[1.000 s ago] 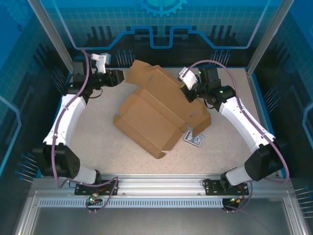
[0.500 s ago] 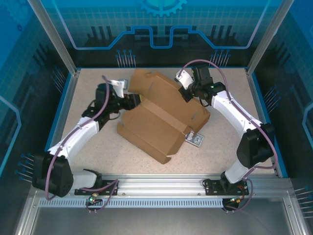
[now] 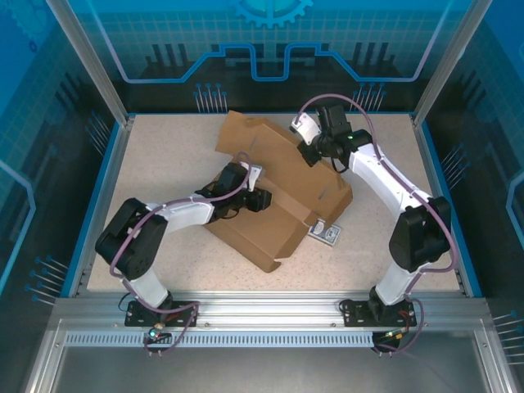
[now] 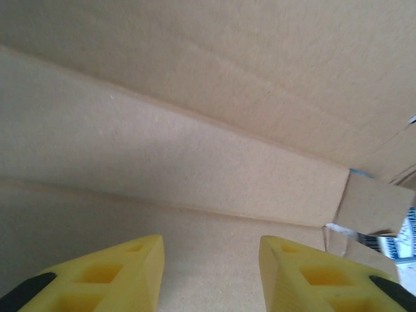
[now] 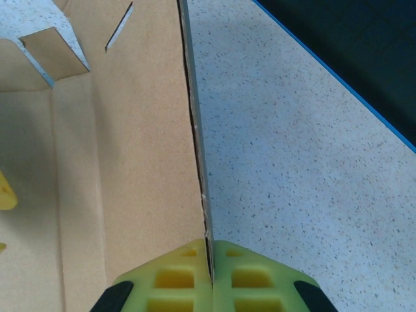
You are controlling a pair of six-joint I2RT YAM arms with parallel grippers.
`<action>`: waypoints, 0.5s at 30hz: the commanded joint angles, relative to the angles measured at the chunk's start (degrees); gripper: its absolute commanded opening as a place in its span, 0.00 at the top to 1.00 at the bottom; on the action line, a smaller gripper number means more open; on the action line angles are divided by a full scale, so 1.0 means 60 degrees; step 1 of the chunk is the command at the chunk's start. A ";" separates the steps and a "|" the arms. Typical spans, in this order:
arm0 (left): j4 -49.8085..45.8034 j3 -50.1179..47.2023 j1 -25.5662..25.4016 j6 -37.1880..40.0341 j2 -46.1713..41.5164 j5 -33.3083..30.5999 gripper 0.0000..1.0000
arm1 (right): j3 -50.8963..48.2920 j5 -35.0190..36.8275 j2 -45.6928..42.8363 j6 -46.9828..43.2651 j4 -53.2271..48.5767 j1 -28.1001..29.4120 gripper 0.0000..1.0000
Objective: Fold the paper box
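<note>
Top external view: left gripper (image 3: 262, 201) is over the middle of the plain brown die-cut cardboard paper box (image 3: 274, 237); right gripper (image 3: 308, 152) is at the box's far right edge.
Left gripper state: yellow fingers (image 4: 123, 270) are apart with a clear gap and nothing between them. The tips are close to a creased inner panel; contact cannot be told.
Right gripper state: yellow fingers (image 5: 172, 276) are pressed together, clamped on the thin edge of a box panel that runs straight up from between the tips.
Box position: middle of the speckled beige tabletop (image 3: 164, 164), lying skewed, one corner pointing toward the arm bases.
Box look: partly folded. The far panel lies open and the near part is also open. The right wrist view shows fold creases, a narrow slit and a cut-out tab.
Other item: small blue-and-white patterned card (image 3: 324, 233) lies against the box's near right side, part tucked under it.
Change since a second ago: the left arm was stretched along the left side with its gripper at the box's far left corner; it is now bent in across the box. The open tray interior seen then is still in view, partly behind the left arm. The right gripper has kept its grip and shifted slightly left. The card has not moved.
</note>
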 commanded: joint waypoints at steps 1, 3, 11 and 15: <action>0.0715 0.0337 -0.0145 0.0472 0.0362 -0.0627 0.57 | 0.0449 0.0362 0.0258 0.0250 -0.0437 0.0048 0.96; 0.0881 0.0351 -0.0149 0.0463 0.0625 -0.0650 0.57 | 0.0552 0.0507 0.0357 0.0239 -0.0534 0.0119 0.96; 0.1231 0.0505 -0.0157 0.0399 0.1320 -0.0563 0.57 | 0.1141 0.1459 0.0907 0.0057 -0.0994 0.0571 0.96; 0.1394 0.0543 -0.0156 0.0357 0.1557 -0.0508 0.57 | 0.1398 0.1655 0.1174 0.0044 -0.1135 0.0692 0.96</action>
